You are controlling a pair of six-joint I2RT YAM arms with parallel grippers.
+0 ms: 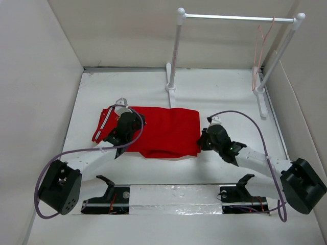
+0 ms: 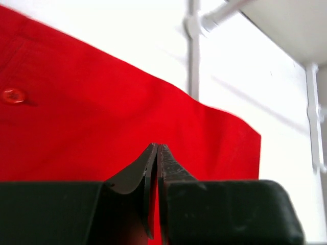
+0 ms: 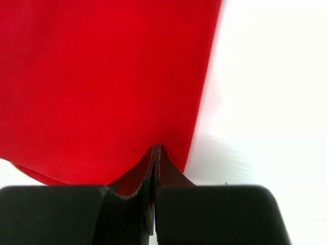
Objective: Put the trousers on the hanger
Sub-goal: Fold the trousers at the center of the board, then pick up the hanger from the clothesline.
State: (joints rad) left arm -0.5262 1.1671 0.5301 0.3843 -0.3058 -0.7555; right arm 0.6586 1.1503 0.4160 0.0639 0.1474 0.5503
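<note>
The red trousers (image 1: 166,130) lie folded flat on the white table, with white stripe trim at their left end (image 1: 103,122). My left gripper (image 1: 137,122) is nearly shut, its tips raised well above the left part of the cloth; the left wrist view shows the nearly closed tips (image 2: 157,148) against the red fabric (image 2: 102,102). My right gripper (image 1: 201,139) is shut at the trousers' right edge; its tips (image 3: 156,149) sit just inside that edge of the cloth (image 3: 102,76). The pale pink wire hanger (image 1: 260,51) hangs from the bar at the far right.
A white-posted rack with a silver bar (image 1: 235,18) stands along the back, its left post (image 1: 173,56) just behind the trousers and also in the left wrist view (image 2: 193,56). Box walls close in the left, back and right. A taped strip (image 1: 173,196) runs between the arm bases.
</note>
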